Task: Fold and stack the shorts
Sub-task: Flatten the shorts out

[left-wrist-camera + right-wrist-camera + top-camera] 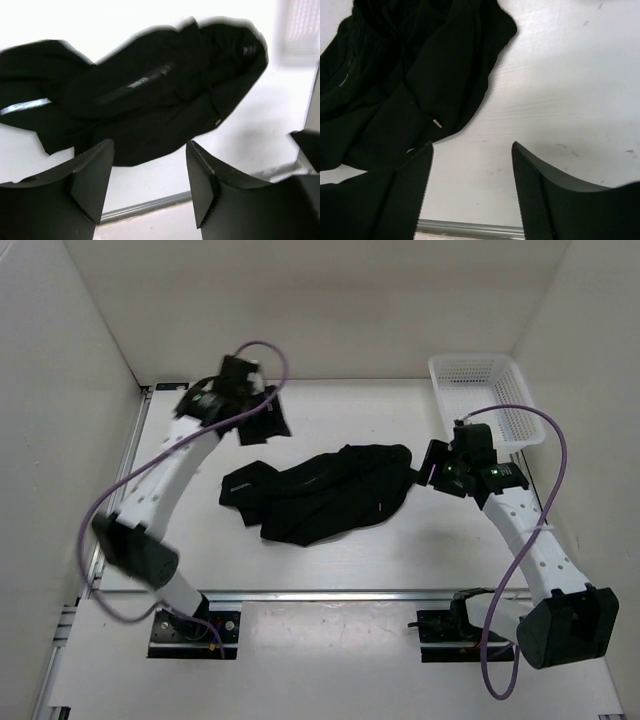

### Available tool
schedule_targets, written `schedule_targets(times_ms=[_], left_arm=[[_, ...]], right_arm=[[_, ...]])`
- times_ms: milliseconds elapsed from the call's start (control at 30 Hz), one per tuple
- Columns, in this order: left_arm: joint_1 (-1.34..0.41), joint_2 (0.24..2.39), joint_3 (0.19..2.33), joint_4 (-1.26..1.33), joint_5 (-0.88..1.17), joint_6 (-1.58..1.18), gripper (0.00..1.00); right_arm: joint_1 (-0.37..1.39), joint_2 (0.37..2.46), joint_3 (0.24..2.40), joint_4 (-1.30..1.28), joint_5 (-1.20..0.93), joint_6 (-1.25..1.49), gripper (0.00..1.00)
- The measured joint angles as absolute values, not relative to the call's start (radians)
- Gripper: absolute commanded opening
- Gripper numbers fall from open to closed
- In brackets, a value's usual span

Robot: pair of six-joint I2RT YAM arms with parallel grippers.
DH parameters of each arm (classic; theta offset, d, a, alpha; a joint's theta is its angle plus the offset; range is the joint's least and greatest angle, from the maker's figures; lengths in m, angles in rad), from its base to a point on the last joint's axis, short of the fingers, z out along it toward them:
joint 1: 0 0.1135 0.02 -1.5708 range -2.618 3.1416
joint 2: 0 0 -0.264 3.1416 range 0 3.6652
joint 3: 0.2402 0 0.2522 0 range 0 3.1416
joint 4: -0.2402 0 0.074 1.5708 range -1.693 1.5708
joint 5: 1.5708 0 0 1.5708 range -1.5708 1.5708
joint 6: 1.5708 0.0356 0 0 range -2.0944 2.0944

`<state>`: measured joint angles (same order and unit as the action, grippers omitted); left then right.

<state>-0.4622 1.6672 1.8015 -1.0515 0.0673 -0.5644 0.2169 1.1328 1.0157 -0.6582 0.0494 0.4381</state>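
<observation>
The black shorts point(320, 492) lie crumpled in the middle of the table. They fill the upper part of the left wrist view point(145, 95) and the upper left of the right wrist view point(405, 85), where a small drawstring tip point(437, 123) shows. My left gripper point(262, 418) is up at the back left of the heap, raised off the table and open, nothing between its fingers point(150, 165). My right gripper point(432, 464) is just off the heap's right end, open and empty too point(472, 165).
A white mesh basket point(490, 400) stands at the back right corner, close behind the right arm. White walls close in the table on the left, back and right. A metal rail point(320, 593) runs along the near edge.
</observation>
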Motion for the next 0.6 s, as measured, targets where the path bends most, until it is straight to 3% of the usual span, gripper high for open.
schedule_targets(times_ms=[33, 67, 100, 200, 333, 500, 533, 600], left_arm=[[-0.432, 1.586, 1.741, -1.037, 0.051, -0.575, 0.69], [-0.416, 1.49, 1.66, -1.015, 0.035, -0.591, 0.74], [-0.416, 1.415, 1.581, -1.008, 0.032, -0.605, 0.86], [-0.456, 1.275, 1.334, -0.967, 0.073, -0.657, 1.0], [-0.506, 1.391, 1.114, -0.912, 0.11, -0.723, 1.0], [-0.53, 1.557, 1.053, -0.863, 0.114, -0.738, 1.0], [-0.531, 1.576, 1.053, -0.846, 0.114, -0.737, 0.97], [-0.532, 1.618, 1.057, -0.821, 0.113, -0.733, 0.79]], right_arm=[[0.217, 1.142, 1.007, -0.658, 0.039, 0.439, 0.79], [0.217, 1.159, 0.997, -0.659, 0.022, 0.437, 0.81], [0.217, 1.18, 0.992, -0.659, 0.01, 0.437, 0.81], [0.217, 1.274, 0.989, -0.652, -0.032, 0.438, 0.82], [0.217, 1.403, 0.989, -0.618, -0.094, 0.443, 0.84], [0.217, 1.562, 1.048, -0.566, -0.136, 0.467, 0.83], [0.217, 1.597, 1.071, -0.554, -0.139, 0.472, 0.79], [0.218, 1.67, 1.122, -0.533, -0.144, 0.483, 0.73]])
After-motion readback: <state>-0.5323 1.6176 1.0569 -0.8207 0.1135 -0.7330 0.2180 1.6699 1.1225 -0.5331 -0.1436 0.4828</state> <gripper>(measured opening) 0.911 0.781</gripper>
